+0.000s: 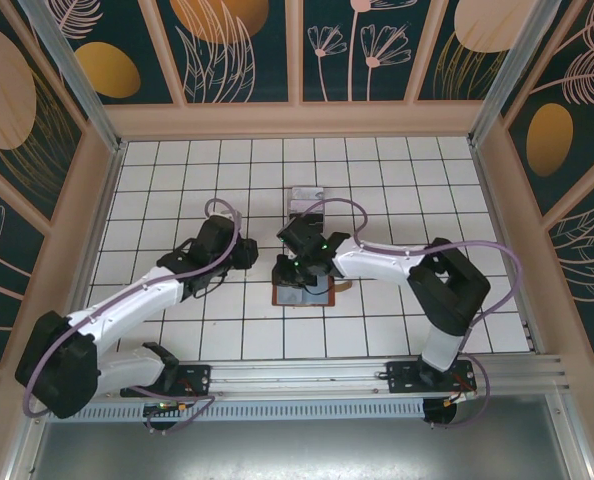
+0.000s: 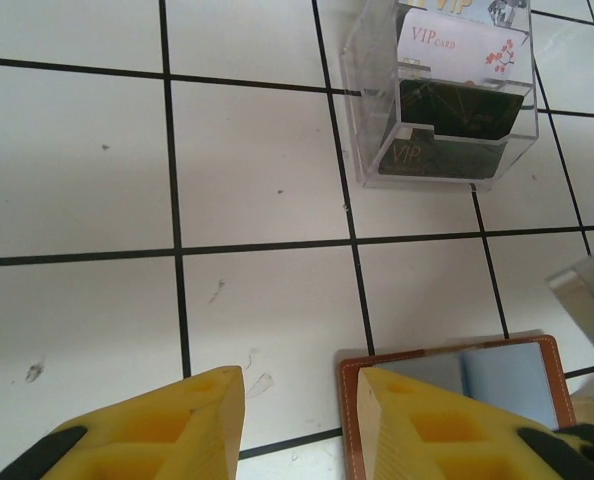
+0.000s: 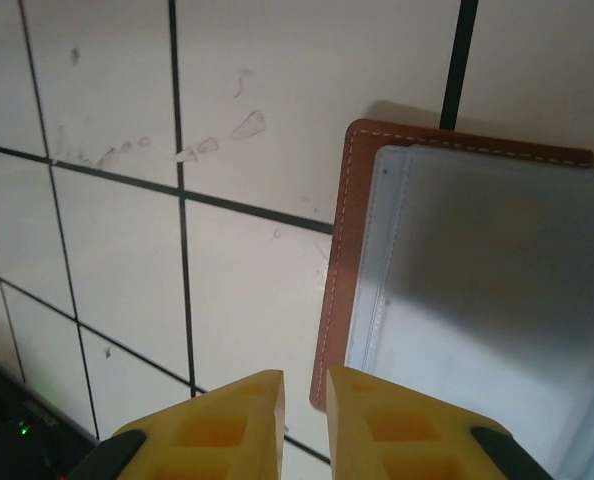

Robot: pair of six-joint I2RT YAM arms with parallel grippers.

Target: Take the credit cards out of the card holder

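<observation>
**Seemingly near the end: cards in the stand, wallet lying open**

Apparently most of the job is done. Four credit cards stand in the tiers of a clear plastic stand toward the back of the white tiled desk: one with a diamond on top, then a pale one with red blossom, then a dark one, then another dark one lettered VIP. The card holder lies open and flat on the desk just in front of the stand, between the two arms, grey-blue lining up and brown stitched border showing. A paler blue patch sits on the lining; whether that is a last card or only a pocket, I cannot tell, so at most one pull is left.

The left pincer hangs well above the desk at the wallet's left edge, fingers fairly wide apart and holding nothing. The right pincer hovers over the wallet's brown border with just a narrow slit between its fingers, also empty.

Little else is about, only the flower-painted walls fencing the desk. The crowding looks like the main hindrance: both wrists are close together by one small wallet, and the stand is near behind.
</observation>
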